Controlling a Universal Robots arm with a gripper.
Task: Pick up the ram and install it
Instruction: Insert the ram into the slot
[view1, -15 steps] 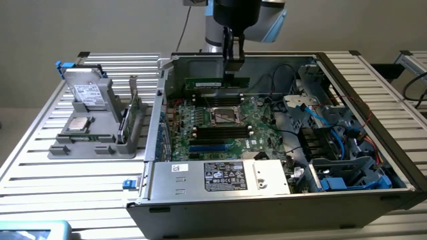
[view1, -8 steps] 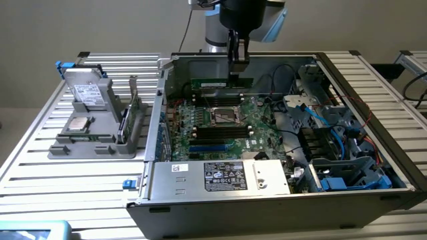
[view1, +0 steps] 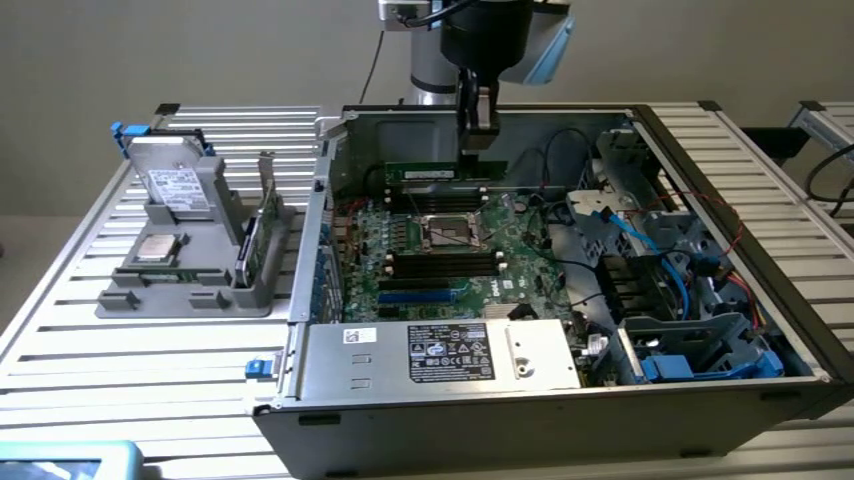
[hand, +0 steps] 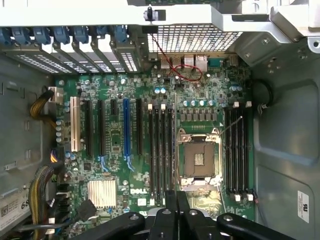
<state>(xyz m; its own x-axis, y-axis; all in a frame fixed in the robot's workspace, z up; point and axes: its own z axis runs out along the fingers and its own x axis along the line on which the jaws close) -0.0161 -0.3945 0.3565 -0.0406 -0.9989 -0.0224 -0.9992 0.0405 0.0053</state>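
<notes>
Two matte black fingers (view1: 478, 130) in the exterior view, clenched flat on the top edge of the ram (view1: 447, 172): a slim, long green board stick with a small pale label, held level inside the open grey sheet-metal case (view1: 534, 425), above the green motherboard (view1: 400, 240). Slot beneath it impossible to tell. Case toward the edge of the ribbed aluminium worktop (view1: 134, 350) on the exterior view's right, with a boxy silver power supply (view1: 441, 355) bearing printed labels against its near wall. Moulded grey plastic holder (view1: 174, 295) near the edge on the exterior view's left, with a square silver processor chip (view1: 158, 250) lying flat in it.

Wrist view next: fingers (hand: 171, 210) pressed close together, smooth and black, over the motherboard (hand: 120, 145). Long black slots (hand: 161, 150) in parallel rows, one blue slot (hand: 125, 125), one white slot (hand: 74, 124). Square metal-framed processor socket (hand: 199, 161) between two slot banks. Finned silver heatsink (hand: 102, 192), perforated steel grille (hand: 190, 39), thin looping red wire (hand: 175, 65).
</notes>
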